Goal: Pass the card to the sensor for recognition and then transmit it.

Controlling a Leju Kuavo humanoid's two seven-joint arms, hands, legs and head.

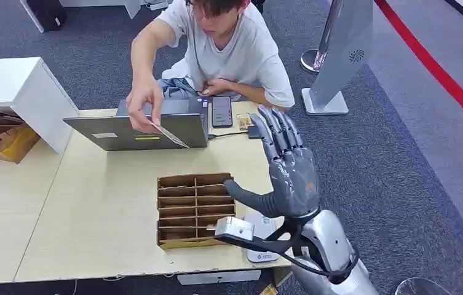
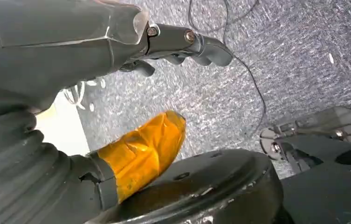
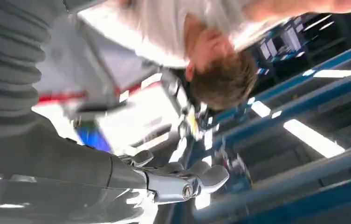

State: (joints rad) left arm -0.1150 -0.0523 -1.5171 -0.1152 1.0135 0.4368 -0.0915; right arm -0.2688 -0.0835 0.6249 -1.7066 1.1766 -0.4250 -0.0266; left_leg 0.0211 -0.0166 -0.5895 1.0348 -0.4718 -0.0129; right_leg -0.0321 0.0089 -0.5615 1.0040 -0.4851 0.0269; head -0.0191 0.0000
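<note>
The pale wooden surface [image 1: 93, 215] carries everything, and the cardboard divider box [image 1: 195, 209] near its front edge serves as landmark. Behind the box stands an open laptop [image 1: 136, 130], with a seated person [image 1: 229, 49] beyond it. The right hand [image 1: 287, 166] is raised just right of the box, fingers spread and holding nothing. The left hand [image 2: 117, 56] hangs over carpet, fingers loosely apart, nothing in it. The white sensor [image 1: 259, 236] lies at the box's front right corner. The card [image 1: 170, 135] is pinched in the person's hand [image 1: 144, 104] behind the box, its long axis slanting down toward the right hand. Judging by this, handover, scan and transmission all remain.
</note>
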